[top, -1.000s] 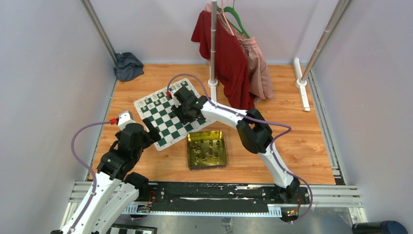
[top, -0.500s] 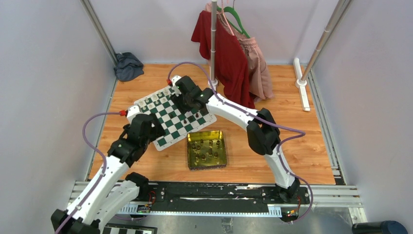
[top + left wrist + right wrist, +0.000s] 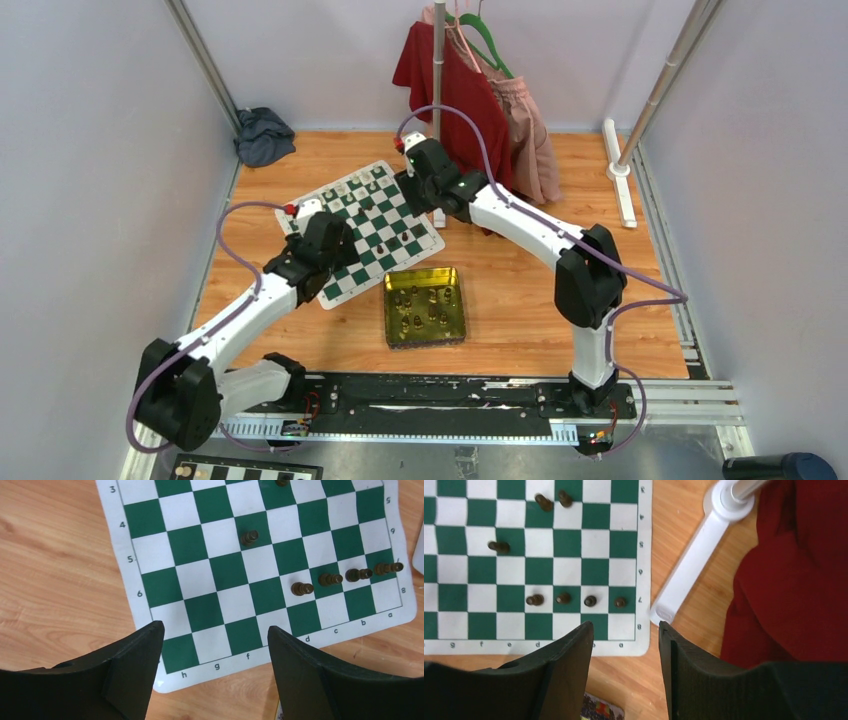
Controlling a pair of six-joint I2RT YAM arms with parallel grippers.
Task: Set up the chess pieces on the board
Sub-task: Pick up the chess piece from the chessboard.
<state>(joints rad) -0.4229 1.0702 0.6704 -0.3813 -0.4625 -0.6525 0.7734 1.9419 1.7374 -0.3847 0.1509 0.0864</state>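
Now the left gripper (image 3: 212,645) is held wide and the right gripper (image 3: 625,645) part open, both empty; another piece (image 3: 432,297) must be fetched for the board (image 3: 190,542).

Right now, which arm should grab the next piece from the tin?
Left, probably: the left gripper, open, hangs over the board corner beside the tin; the right gripper is farther off, by the rack.
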